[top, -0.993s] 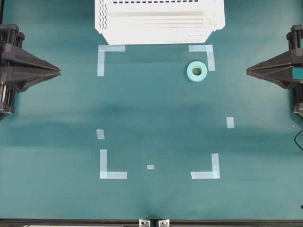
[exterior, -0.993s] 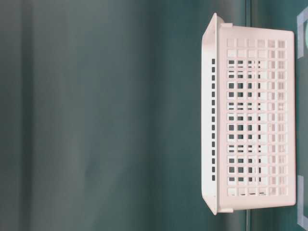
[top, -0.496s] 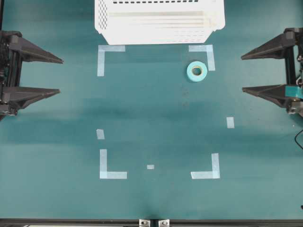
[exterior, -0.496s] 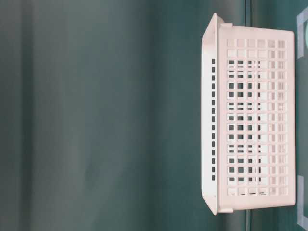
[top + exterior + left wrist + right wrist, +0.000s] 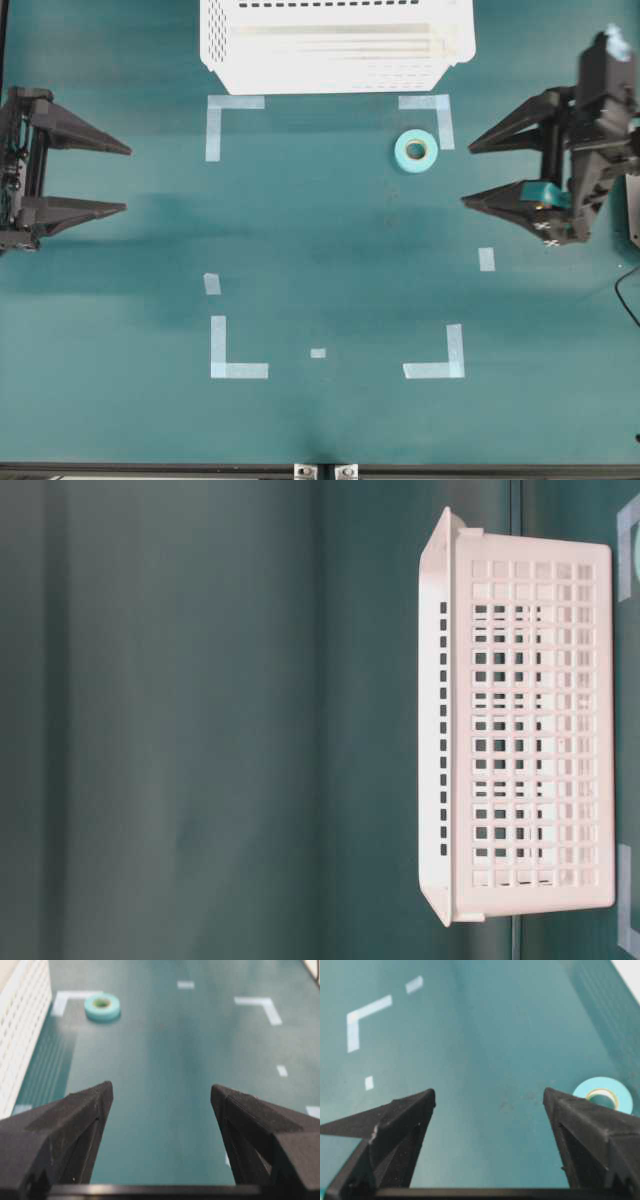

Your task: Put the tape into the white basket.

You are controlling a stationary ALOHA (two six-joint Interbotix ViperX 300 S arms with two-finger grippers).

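Mint-green tape (image 5: pixel 416 150) lies flat on the teal counter (image 5: pixel 330 240), just inside the upper-right pale-blue corner mark (image 5: pixel 436 112), near but apart from the white basket (image 5: pixel 336 45) at the counter's far edge. Right hand (image 5: pixel 468 175) is spread wide w/ nothing btwn its black fingers (image 5: pixel 505 130), tips pointing toward the tape from its right and a bit nearer the front, not touching it. Left hand (image 5: pixel 128 180) sits at the left edge, also spread and empty, well apart from the tape; side view shows only the basket (image 5: pixel 530 730).
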